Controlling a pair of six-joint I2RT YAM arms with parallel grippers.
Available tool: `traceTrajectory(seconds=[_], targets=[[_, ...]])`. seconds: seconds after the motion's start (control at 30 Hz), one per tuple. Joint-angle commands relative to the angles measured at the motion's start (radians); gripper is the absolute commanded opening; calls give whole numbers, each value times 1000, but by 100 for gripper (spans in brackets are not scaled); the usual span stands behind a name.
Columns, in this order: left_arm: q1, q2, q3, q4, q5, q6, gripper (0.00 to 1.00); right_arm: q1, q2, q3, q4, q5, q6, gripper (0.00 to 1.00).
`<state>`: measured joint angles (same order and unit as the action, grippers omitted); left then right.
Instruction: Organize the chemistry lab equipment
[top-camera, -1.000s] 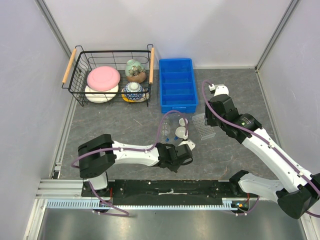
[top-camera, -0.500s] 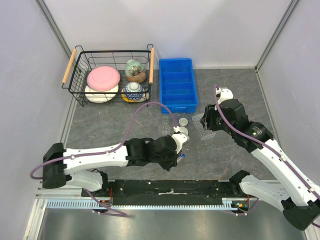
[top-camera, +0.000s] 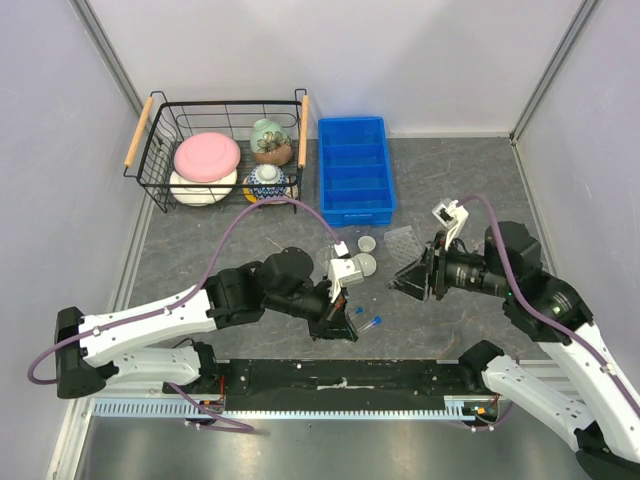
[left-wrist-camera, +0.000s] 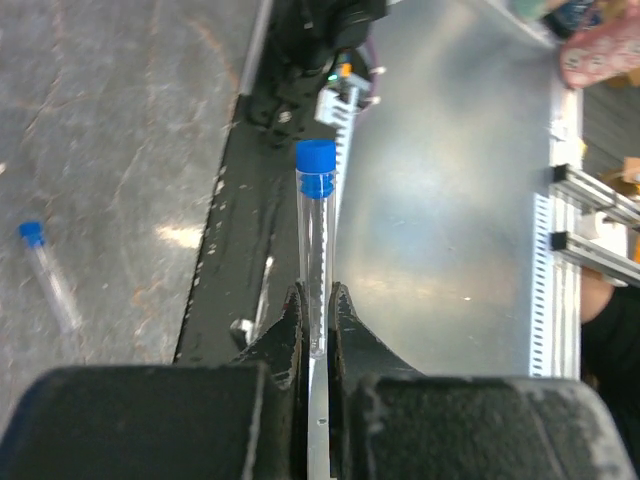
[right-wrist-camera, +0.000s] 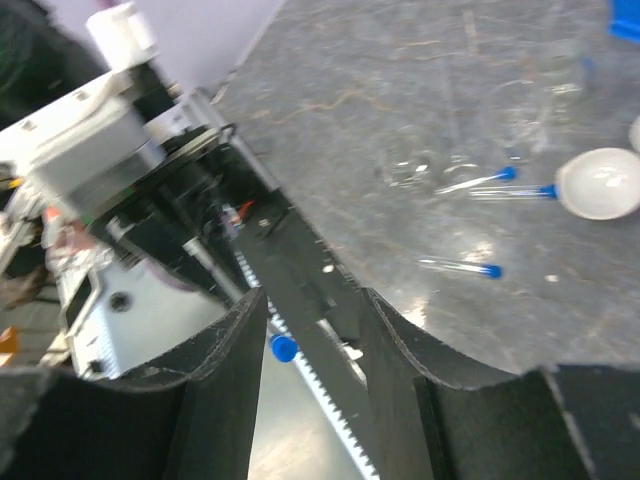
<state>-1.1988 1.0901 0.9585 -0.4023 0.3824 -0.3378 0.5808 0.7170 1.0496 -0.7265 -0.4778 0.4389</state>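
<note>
Nearest the arm bases, pinching a clear plastic tube with a blue cap (left-wrist-camera: 316, 240) in the left gripper (left-wrist-camera: 316, 296), clamped on its lower end, cap pointing away in the left wrist view. Swung round and raised since half a second ago, elbow now high over the grey stone-patterned table (top-camera: 200, 255). To the right, spread apart and holding nothing: the right gripper (right-wrist-camera: 315, 305), pulled back off the clear plastic tube rack (top-camera: 403, 239), now uncovered. Just beyond, lying on the table: loose blue-capped tubes (right-wrist-camera: 460, 266). Seen from the right wrist: a small white bowl-shaped dish (right-wrist-camera: 600, 185) and blurred clear round glass flasks (right-wrist-camera: 412, 165) near those tubes. Farthest back, unmoved: blue plastic compartment tray (top-camera: 356, 170) and black wire basket (top-camera: 228, 104).
</note>
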Motion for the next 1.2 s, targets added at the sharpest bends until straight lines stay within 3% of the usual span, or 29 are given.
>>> traceTrajectory(seconds=[0.0, 0.27, 0.43, 1.17], targets=[[33, -25, -13, 173, 278, 42, 2, 4, -66, 13, 50, -231, 99, 49], [143, -13, -73, 402, 484, -58, 2, 4, -160, -100, 183, -295, 250, 50], [191, 5, -78, 500, 533, -82, 2, 2, -177, -131, 203, -301, 270, 49], [238, 27, -78, 546, 584, -122, 2, 5, -122, -141, 279, -315, 294, 45]])
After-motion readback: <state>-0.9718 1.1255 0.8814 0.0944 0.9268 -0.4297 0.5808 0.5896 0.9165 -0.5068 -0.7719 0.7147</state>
